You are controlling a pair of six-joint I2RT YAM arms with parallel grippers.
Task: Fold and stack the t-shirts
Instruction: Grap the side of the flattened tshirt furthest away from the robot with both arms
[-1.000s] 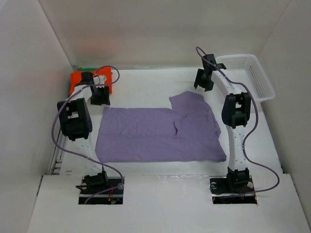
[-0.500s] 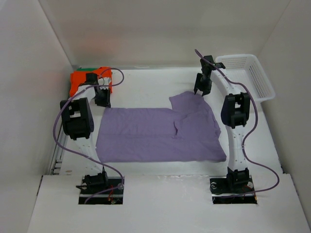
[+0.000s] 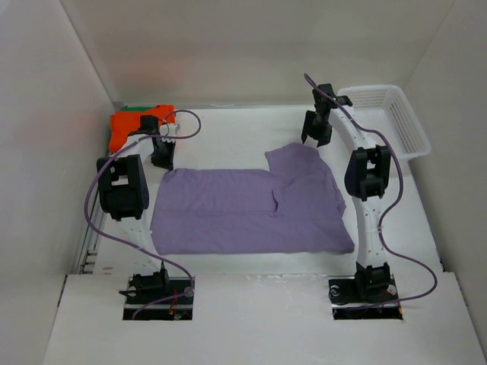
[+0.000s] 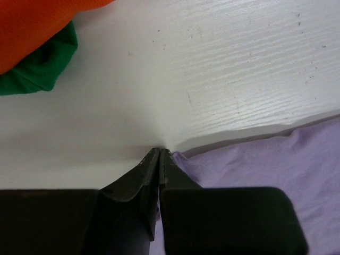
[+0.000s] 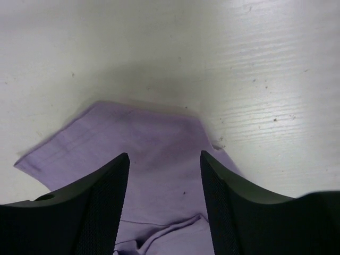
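Observation:
A lavender t-shirt (image 3: 243, 209) lies spread flat mid-table. My left gripper (image 3: 162, 161) is down at its far left corner, shut, with the corner's edge (image 4: 183, 159) pinched at the fingertips (image 4: 160, 151). My right gripper (image 3: 314, 141) hovers open over the shirt's far right sleeve (image 5: 149, 138), cloth showing between its fingers. An orange t-shirt (image 3: 133, 122) lies folded in the far left corner on top of a green t-shirt (image 4: 42, 69), both also in the left wrist view.
A white mesh basket (image 3: 396, 114) stands at the far right against the wall. White walls close in the table on the left, back and right. Purple cables loop from both arms.
My left gripper has come down from beside the orange shirt to the lavender shirt's far left corner and shut there. The right gripper shifted slightly over the sleeve and stays open.

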